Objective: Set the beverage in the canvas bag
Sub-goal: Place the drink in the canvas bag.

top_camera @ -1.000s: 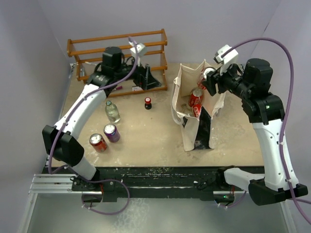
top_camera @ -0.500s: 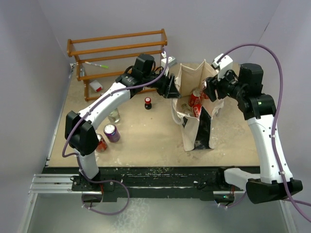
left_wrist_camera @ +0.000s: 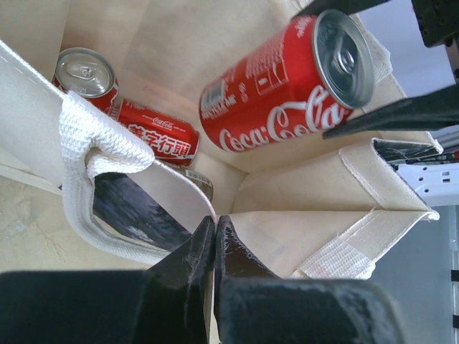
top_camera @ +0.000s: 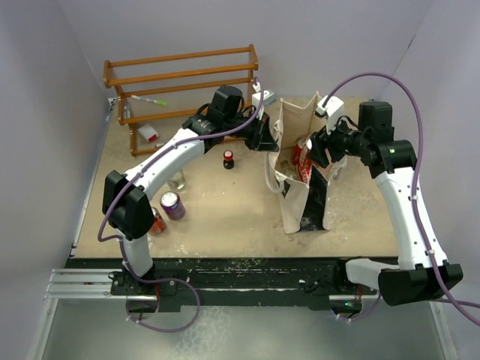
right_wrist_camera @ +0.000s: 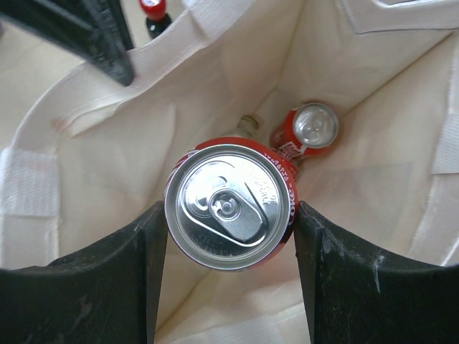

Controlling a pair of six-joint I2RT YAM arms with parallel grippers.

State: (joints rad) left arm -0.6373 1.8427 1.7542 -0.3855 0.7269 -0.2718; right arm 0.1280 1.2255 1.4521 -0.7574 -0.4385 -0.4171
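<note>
Right hand (right_wrist_camera: 231, 213) closed on the cola can (left_wrist_camera: 287, 86), one finger on each side of the can near its lid end; the can lies tilted within the mouth of the canvas bag (top_camera: 296, 199), above the floor of the bag and not yet resting on anything. Left hand (left_wrist_camera: 214, 226) shut on the near rim of the bag, a fold of cloth pinched between the fingertips so that the mouth is held apart.

Probable faults: the can, if released at this tilt, would likely drop onto the second red can (right_wrist_camera: 313, 127) lying on the bag floor and knock or dent it; the cloth is slack, so a slip of the left pinch could let the wall fold inward across the opening and catch the can or the right fingers; a stronger sideways pull on the rim might tip the bag on the desk (top_camera: 225, 217).

Not resolved: a small pale object beside the second can, possibly a bottle neck, cannot be identified; the amount of cloth caught in the left pinch is hidden by the fingers; the bag base and its footing are concealed from above; beside the left arm on the desk, a clear bottle (top_camera: 176, 180) and a red can (top_camera: 156, 220) are partly covered.
</note>
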